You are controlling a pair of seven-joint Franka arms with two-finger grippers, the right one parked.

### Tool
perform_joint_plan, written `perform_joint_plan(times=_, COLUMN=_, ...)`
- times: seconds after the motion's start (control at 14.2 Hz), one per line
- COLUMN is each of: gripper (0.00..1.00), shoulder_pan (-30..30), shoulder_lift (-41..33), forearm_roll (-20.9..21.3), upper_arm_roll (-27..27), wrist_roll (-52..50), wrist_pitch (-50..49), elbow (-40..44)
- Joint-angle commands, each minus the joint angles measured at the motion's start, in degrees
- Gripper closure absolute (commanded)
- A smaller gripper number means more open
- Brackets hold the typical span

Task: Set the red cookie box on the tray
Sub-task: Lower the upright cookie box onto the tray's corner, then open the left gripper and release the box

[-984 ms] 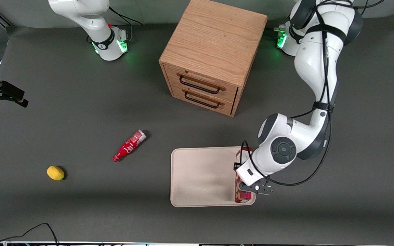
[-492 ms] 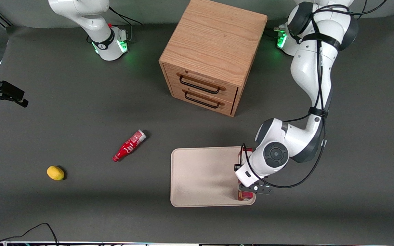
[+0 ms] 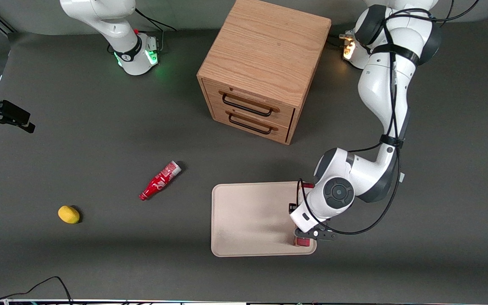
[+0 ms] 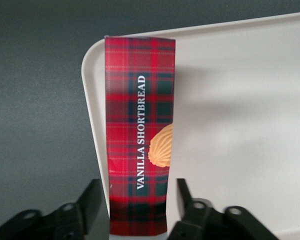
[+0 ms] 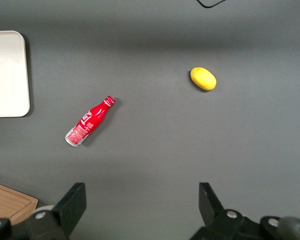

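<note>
The red cookie box (image 4: 139,140), lettered "VANILLA SHORTBREAD", lies on the tray (image 4: 240,125) along its rim at the working arm's end. The gripper (image 4: 138,205) straddles it, jaws released, not touching; most of the tray is bare.

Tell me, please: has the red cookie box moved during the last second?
Yes. Against the still tray, the red cookie box shows less length in the front view now, apparently lowered onto the tray's edge toward the working arm, the gripper astride it.
</note>
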Motion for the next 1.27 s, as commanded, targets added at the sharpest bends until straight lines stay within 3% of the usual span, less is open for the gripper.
perform_joint_plan(times=0.0, gripper=0.0, shoulder_pan=-0.92, shoulder_lift=0.89, forearm_roll=0.91, upper_arm_roll=0.69, wrist_roll=-1.68, wrist_pitch=-0.61, elbow=2.18)
perform_joint_plan(times=0.42, gripper=0.0, shoulder_pan=-0.66, shoulder_lift=-2.61, forearm_roll=0.74, upper_arm_roll=-0.36, wrist_roll=-2.65, wrist_pitch=-11.66, elbow=4.2)
perform_joint_plan(times=0.84, gripper=0.0, shoulder_pan=1.45, shoulder_lift=-13.85, forearm_roll=0.47, upper_arm_roll=0.16, wrist_roll=-0.2, wrist_pitch=-26.08, elbow=2.63)
perform_joint_plan(times=1.2, gripper=0.0, shoulder_pan=7.42, shoulder_lift=-31.32, forearm_roll=-0.06, upper_arm_roll=1.3, wrist_roll=12.55, wrist_pitch=-22.6, elbow=-18.6)
